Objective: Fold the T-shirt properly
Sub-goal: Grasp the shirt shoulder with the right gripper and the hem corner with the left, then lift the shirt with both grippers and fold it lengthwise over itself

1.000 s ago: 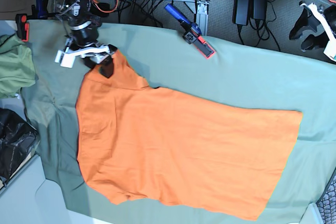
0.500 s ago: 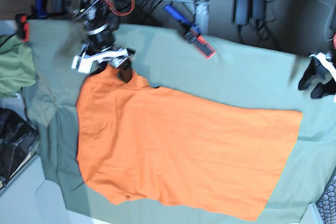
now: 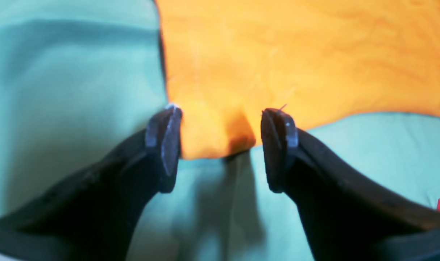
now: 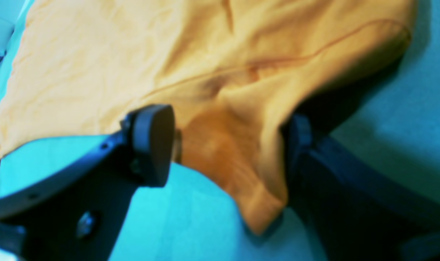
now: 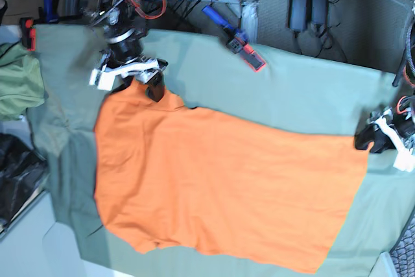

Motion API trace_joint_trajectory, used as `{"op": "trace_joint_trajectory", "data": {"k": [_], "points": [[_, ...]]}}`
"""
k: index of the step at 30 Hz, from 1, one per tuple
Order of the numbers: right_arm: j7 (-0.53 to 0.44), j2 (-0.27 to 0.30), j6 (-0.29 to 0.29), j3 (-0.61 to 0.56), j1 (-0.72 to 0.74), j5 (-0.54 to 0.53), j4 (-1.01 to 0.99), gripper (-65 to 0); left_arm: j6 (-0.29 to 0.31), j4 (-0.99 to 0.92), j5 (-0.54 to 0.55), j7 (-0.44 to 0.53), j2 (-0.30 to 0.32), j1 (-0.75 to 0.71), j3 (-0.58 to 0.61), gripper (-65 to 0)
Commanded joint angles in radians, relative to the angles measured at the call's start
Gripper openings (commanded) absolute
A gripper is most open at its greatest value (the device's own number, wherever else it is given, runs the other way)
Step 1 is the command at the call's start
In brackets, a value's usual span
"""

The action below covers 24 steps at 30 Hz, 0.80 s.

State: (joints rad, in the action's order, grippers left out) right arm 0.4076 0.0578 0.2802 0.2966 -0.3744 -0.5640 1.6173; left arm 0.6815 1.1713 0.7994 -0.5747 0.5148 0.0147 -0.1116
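- The T-shirt [image 5: 220,186] lies spread on the green-covered desk [image 5: 292,89], collar end toward 9 o'clock and hem toward 3 o'clock in the base view.
- Left gripper [image 3: 220,145]: jaws apart, straddling a hem corner, not yet clamped.
- Right gripper [image 4: 227,145]: jaws apart around a bunched corner of cloth.
- Risk: closing too deep could pinch the desk cover along with the shirt; uneven lifts would skew the fold.
- No readable writing or labels visible.
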Motion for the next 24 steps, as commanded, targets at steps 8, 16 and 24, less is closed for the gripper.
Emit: {"op": "trace_joint_trajectory", "data": {"k": [8, 16, 24], "points": [[0.041, 0.0, 0.016, -0.002, -0.02, 0.006, 0.006, -35.6, 0.009, 0.011, -0.037, 0.01, -0.041, 0.016, 0.051, -26.8], [0.018, 0.001, 0.016, -0.002, -0.019, 0.007, 0.006, -65.0, -0.003, 0.011, -0.04, 0.035, -0.041, 0.019, 0.051, -61.0], [0.053, 0.031, 0.046, 0.006, -0.02, 0.002, 0.041, -65.0, 0.017, 0.045, -0.009, -0.014, -0.018, 0.02, 0.038, -65.0]]}}
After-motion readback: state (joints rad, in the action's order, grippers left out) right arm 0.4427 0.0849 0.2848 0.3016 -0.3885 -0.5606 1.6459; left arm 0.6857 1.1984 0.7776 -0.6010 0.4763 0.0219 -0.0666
